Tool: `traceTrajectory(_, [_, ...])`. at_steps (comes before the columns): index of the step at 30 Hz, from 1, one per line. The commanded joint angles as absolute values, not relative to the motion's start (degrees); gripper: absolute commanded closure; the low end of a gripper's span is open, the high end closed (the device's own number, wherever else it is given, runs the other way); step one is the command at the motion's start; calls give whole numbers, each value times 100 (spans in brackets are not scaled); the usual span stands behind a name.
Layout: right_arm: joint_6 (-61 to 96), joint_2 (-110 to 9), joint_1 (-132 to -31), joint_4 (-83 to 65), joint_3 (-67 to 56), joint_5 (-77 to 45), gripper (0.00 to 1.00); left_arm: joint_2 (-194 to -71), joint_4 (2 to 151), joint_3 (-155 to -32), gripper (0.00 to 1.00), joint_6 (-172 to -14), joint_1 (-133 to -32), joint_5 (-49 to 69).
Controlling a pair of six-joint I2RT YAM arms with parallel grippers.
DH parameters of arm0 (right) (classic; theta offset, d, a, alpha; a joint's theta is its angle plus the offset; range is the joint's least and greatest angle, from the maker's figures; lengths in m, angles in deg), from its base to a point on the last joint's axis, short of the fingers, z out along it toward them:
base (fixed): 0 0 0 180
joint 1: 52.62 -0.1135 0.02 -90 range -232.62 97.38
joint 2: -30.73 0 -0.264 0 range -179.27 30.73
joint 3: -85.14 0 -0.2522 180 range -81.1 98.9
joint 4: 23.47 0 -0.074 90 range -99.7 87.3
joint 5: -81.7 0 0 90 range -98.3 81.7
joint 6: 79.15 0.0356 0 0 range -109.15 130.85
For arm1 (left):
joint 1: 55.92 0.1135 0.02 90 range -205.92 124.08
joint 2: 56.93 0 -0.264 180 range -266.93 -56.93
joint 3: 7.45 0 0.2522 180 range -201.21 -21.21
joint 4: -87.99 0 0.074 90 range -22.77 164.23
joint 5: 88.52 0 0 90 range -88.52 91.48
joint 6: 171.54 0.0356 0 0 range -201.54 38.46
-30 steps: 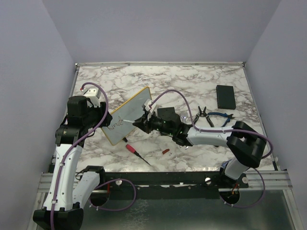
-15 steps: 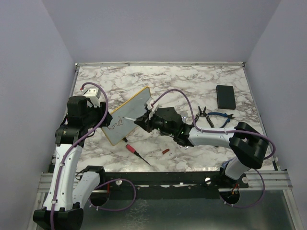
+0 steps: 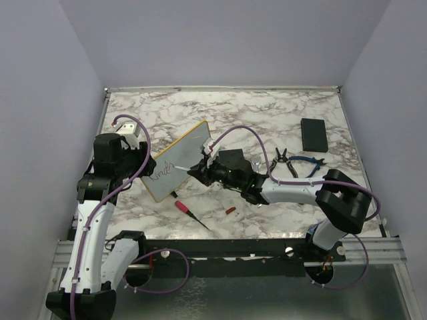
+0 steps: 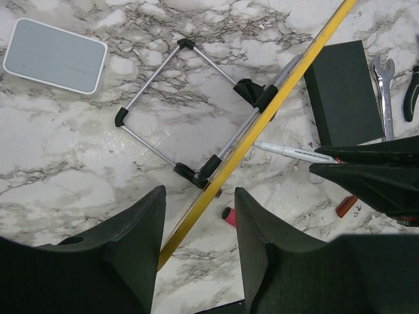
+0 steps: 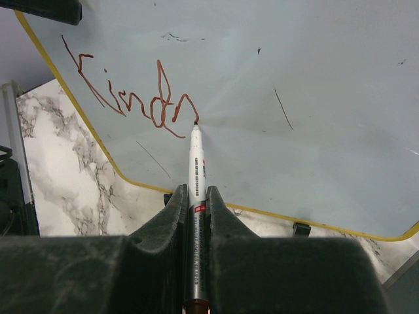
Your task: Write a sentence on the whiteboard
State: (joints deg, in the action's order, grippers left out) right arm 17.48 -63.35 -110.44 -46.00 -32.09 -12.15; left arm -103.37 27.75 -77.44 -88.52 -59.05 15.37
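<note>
The whiteboard [image 3: 179, 159], pale with a thin yellow frame, leans tilted on a wire stand [image 4: 177, 98]. My right gripper [image 3: 200, 168] is shut on a white marker [image 5: 196, 170], whose tip touches the board's face [image 5: 294, 78]. The sentence [image 5: 124, 98] is one short reddish-brown cursive word ending at the tip; it shows faintly in the top view [image 3: 163, 170]. My left gripper [image 4: 200, 193] is at the board's left corner [image 3: 145, 168], its jaws apart with the yellow edge [image 4: 262, 118] running between them.
A black slab [image 3: 313, 133] lies at the far right, with pliers [image 3: 293, 163] and a wrench [image 4: 385, 98] near it. A red-handled screwdriver [image 3: 187, 210] and a red cap [image 3: 230, 211] lie in front of the board. A small grey white-rimmed panel [image 4: 55, 55] lies behind it.
The marker tip has shifted a little to the right along the board and the written line has grown slightly. The left arm has not moved.
</note>
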Motion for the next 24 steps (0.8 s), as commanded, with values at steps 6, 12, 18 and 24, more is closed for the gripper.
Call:
traceTrajectory(6, [1776, -6081, -11054, -4682, -3493, -1144, 100, -10290, 2662, -7729, 53, -8858, -5941, 1641])
traceTrajectory(12, [1769, -5998, -11054, -4767, -3472, -1019, 99, -10299, 2662, -7729, 53, -8861, -5938, 1645])
traceTrajectory(18, [1705, -6011, -11054, -4765, -3325, -1021, 100, -10316, 2666, -7729, 53, -8859, -5943, 1654])
traceTrajectory(24, [1674, -6145, -11058, -4791, -3193, -1023, 99, -10308, 2669, -7729, 53, -8856, -5943, 1654])
